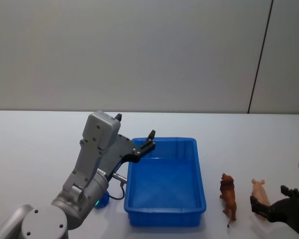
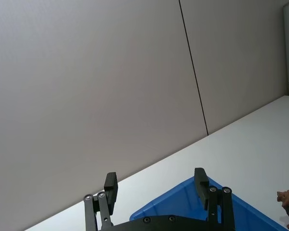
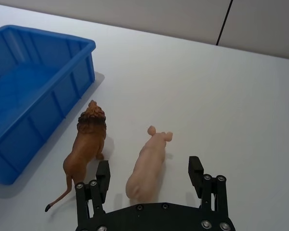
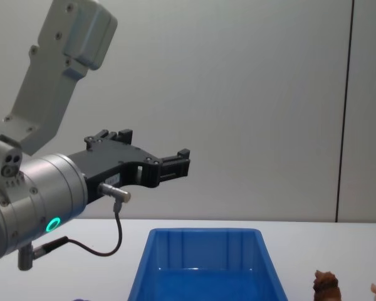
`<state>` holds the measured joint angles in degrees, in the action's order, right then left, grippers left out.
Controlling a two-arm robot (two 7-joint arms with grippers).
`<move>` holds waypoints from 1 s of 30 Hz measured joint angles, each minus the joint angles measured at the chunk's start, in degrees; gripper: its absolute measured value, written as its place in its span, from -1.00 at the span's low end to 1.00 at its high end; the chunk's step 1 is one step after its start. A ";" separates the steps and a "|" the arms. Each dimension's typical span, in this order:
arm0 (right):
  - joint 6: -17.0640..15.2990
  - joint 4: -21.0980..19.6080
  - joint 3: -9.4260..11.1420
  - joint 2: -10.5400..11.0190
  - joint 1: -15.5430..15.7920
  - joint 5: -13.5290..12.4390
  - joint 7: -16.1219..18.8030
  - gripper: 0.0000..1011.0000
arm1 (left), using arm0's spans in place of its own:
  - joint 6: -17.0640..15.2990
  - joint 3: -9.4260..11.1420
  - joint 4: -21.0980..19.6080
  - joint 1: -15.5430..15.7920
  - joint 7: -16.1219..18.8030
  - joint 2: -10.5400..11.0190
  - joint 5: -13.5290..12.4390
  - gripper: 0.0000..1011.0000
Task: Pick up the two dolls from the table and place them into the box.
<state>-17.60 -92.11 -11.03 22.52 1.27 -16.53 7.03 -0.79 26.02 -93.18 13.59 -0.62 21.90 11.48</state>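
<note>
Right gripper (image 3: 149,169) is spread wide and empty, low over the table (image 3: 216,91). The pale pig doll (image 3: 150,151) stands between my fingers, untouched as far as I can tell. The brown lion doll (image 3: 86,139) stands just outside them on the box side, and the empty blue box (image 3: 84,72) is beyond it. My left gripper (image 2: 155,187), also spread and empty, hangs above the box's rim. Step, as I judge it: approach for the first pick. Next: lower and close squarely on the pig's body without clipping the lion.
</note>
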 joint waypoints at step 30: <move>-4.03 5.46 -1.26 -2.91 -2.82 0.89 -0.39 0.17 | 0.00 0.00 0.00 0.00 0.00 0.00 0.00 0.98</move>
<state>-21.63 -86.65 -12.30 19.61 -1.55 -15.65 6.64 -0.80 26.02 -93.18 13.59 -0.63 21.89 11.48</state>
